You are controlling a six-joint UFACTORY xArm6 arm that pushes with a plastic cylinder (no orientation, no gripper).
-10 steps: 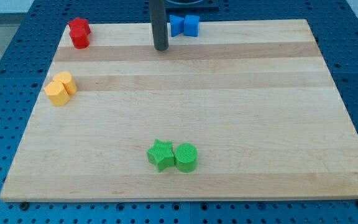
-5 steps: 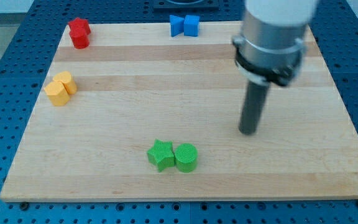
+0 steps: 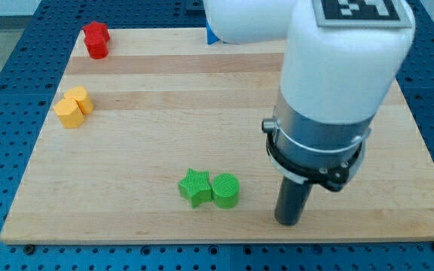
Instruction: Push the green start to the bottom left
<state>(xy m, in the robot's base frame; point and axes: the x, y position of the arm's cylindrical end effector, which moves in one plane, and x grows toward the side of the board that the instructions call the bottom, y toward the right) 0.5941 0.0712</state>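
Tip point(image 3: 288, 221) now right of green star point(image 3: 194, 187)

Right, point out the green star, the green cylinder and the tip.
green star point(image 3: 194, 186), camera view, on its top face.
green cylinder point(image 3: 225, 187), camera view, on its round top, touching the star's right side.
my tip point(image 3: 288, 222), camera view, rod's lower end, right of both green blocks.

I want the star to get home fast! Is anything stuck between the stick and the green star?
Yes. My tip sits at the view's right of the green cylinder, which touches the green star on its right side. So the cylinder stands between them. Toward the board's bottom left, nothing visible blocks the star.
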